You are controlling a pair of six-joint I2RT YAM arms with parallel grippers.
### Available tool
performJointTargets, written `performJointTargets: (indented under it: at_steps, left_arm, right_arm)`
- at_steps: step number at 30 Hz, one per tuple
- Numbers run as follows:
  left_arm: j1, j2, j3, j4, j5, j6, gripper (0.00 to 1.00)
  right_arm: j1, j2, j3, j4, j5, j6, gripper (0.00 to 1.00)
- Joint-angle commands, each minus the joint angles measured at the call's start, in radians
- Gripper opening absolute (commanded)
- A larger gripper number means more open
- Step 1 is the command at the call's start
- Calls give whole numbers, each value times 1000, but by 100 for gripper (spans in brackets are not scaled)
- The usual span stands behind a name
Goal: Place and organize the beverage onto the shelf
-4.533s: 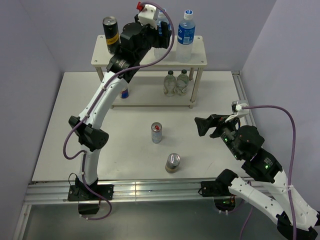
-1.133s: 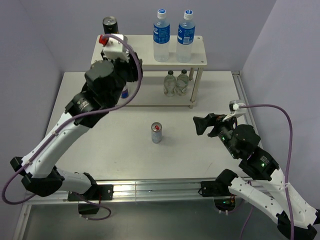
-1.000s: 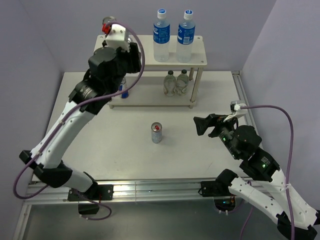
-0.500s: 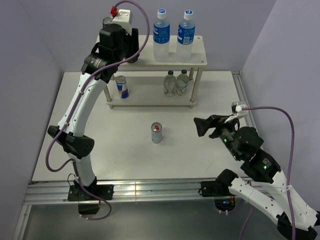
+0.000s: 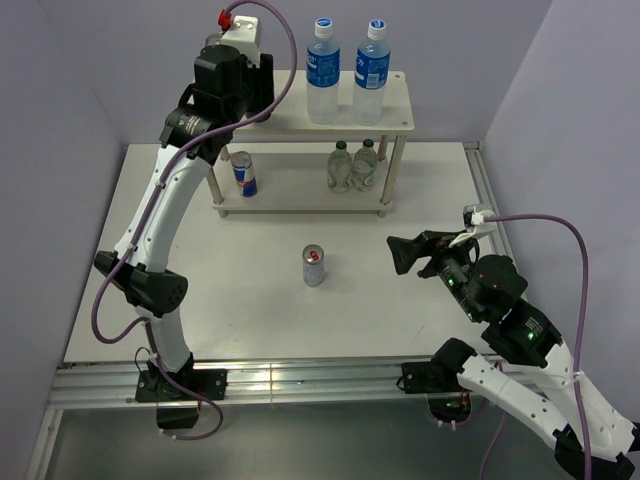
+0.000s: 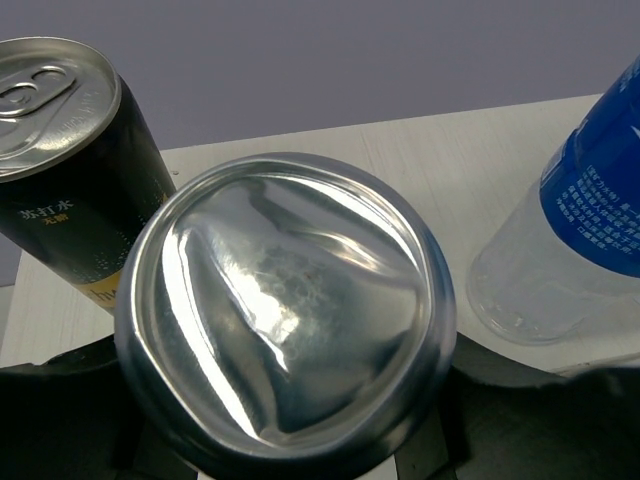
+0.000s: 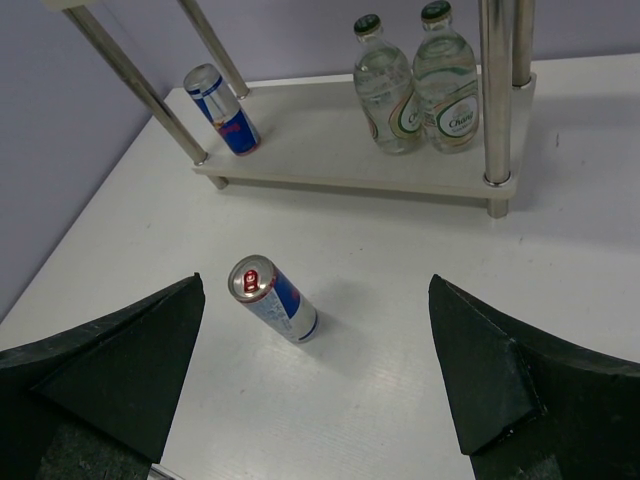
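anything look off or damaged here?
Yes: the can clamped in the left gripper shows a creased, dented end in the wrist view, uneven rather than smoothly domed, with no tab visible. Nothing looks spilled.

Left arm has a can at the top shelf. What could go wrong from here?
1. The held can in the left end effector sits close between the black-and-gold can and a water bottle; lowering it may knock either over.
2. Its tabless end appears to face the wrist camera while the neighbour's lid shows, so it may end up upside down.
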Motion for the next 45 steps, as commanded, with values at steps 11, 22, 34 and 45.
performJointTargets:
  at_steps: [11,22,34,45]
  left_arm:
    - [0,27,-23,197,-60,36,2]
    - [0,12,-72,219,-68,32,60]
    - [-23,-14,-75,190,-97,38,76]
    - [-53,-135,-236,223,-178,31,78]
  right_arm:
    - [19,-10,-6,36,3,3,100]
    - [31,-11,-5,33,19,3,100]
    - [43,-34,-6,30,31,9,100]
    - [53,-42,-6,30,39,9,100]
